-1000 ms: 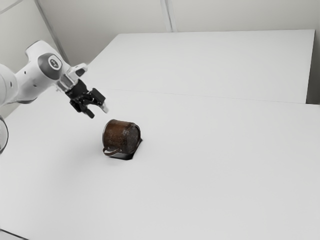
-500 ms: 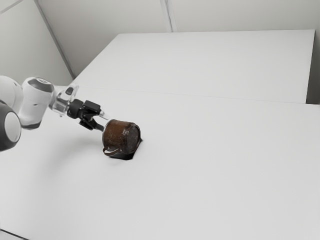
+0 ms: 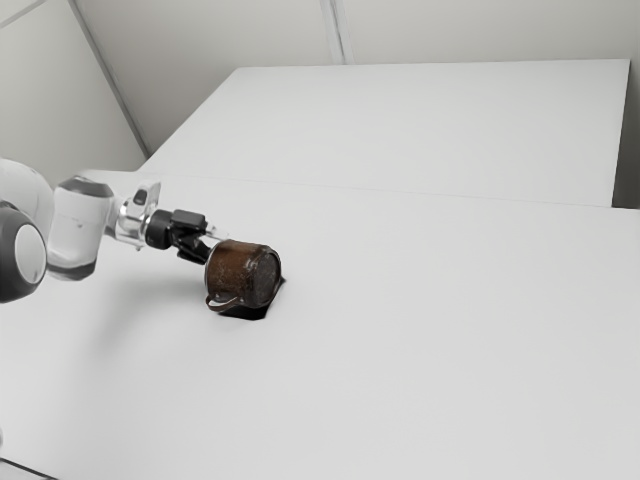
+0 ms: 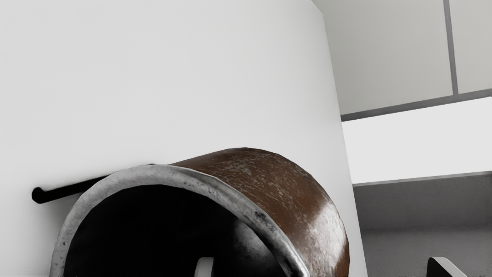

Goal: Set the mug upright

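The rusty brown mug (image 3: 240, 273) lies on its side on the white table in the exterior view, its handle low and its mouth toward the arm. My gripper (image 3: 215, 246) is at the mug's mouth, coming from the exterior view's left. In the wrist view the mug (image 4: 276, 184) shows its grey rim and dark inside. There my gripper (image 4: 323, 267) stands open, one fingertip in front of the mouth and the other outside, past the mug's wall. Whether a finger touches the wall cannot be told.
The white table (image 3: 420, 330) spreads around the mug. A dark patch (image 3: 247, 312) lies at the mug's underside. Pale wall panels (image 3: 450, 30) rise behind the table's far edge.
Over the last second my hand has come down and toward the mug, levelling out, and has since edged slightly closer to its mouth. The mug has not visibly moved.
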Robot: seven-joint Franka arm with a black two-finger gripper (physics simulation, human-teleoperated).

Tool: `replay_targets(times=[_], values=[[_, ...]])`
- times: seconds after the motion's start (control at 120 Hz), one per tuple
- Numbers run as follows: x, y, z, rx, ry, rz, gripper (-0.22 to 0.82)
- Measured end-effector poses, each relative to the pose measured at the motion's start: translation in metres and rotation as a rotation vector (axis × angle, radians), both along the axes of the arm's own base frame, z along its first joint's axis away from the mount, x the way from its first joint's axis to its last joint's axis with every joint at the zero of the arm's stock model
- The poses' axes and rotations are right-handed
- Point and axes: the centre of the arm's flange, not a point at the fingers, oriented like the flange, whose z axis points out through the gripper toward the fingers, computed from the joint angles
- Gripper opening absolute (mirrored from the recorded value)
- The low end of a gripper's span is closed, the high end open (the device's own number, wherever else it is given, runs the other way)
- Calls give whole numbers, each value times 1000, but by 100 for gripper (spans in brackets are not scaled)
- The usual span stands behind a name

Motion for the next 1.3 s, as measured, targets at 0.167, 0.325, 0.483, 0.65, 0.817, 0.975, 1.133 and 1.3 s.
replay_targets(times=[0.167, 0.325, 0.483, 0.65, 0.817, 0.975, 1.133, 1.3], values=[[-1, -1, 4, -9, -37, -3, 60], [0, -2, 11, -9, -68, -9, 55], [-1, -6, 13, -18, -82, -12, 47], [-1, -8, 13, -21, -92, -11, 19], [0, -14, 11, -24, -94, -19, -4], [4, -24, 7, -14, -92, -32, -11], [8, -29, 5, 8, -91, -37, -14], [10, -33, 18, 50, -103, -48, -17]])
